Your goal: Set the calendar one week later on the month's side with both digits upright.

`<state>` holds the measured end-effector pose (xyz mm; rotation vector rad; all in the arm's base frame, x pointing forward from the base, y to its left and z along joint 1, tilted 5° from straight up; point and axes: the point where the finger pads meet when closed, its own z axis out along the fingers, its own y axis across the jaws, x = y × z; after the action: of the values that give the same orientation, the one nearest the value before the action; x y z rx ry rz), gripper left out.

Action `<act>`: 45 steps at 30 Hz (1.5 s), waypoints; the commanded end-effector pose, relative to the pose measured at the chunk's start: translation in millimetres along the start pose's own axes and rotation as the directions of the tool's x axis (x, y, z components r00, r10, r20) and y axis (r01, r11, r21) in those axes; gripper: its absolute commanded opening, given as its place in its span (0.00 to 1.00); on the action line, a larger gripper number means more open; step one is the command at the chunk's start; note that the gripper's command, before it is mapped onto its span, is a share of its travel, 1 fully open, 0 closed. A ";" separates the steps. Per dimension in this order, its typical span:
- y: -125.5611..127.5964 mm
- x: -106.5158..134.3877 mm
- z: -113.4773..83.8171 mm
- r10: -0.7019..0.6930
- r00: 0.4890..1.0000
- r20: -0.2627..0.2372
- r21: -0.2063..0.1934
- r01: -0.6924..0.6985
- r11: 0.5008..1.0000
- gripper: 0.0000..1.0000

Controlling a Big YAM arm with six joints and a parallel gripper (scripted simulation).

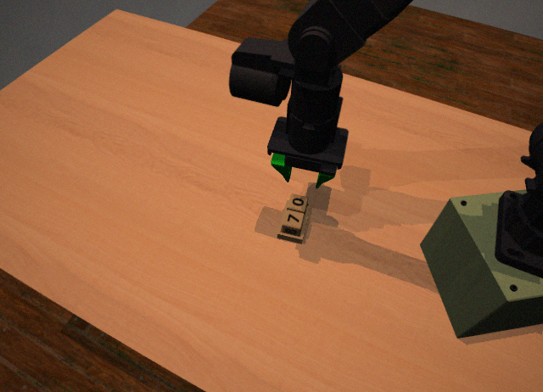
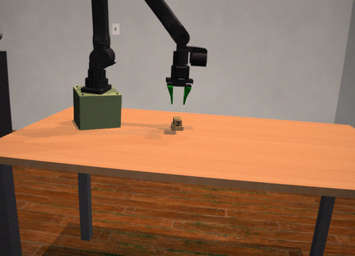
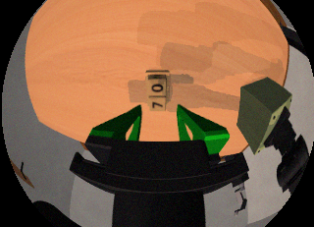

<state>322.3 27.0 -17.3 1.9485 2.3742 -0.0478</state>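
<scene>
You see one grey wall (image 2: 258,47) and a brown plank floor (image 2: 172,219). One big orange table (image 2: 229,150) stands on it. One green box (image 2: 97,111) holds up the one black arm (image 2: 169,21). Its gripper (image 2: 177,100) hangs half open and holds nothing, above the one small tray (image 1: 290,236) near the table's middle. Two cubes sit in it, showing 7 (image 1: 293,217) and 0 (image 1: 299,201) on top.

Matt wood-grain table (image 1: 131,159); cubes (image 1: 294,215) seemingly wooden.
</scene>
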 end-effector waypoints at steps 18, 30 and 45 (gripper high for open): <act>23.8 -4.0 -11.8 -0.005 1.000 0.006 -0.064 0.005 0.998 0.46; 6.9 -3.1 5.6 -0.005 1.000 0.002 -0.019 0.005 1.000 0.46; 4.8 -2.9 25.7 -0.005 1.000 0.001 -0.015 0.005 1.000 0.46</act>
<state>324.6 25.9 -36.9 1.9451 2.3696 -0.0386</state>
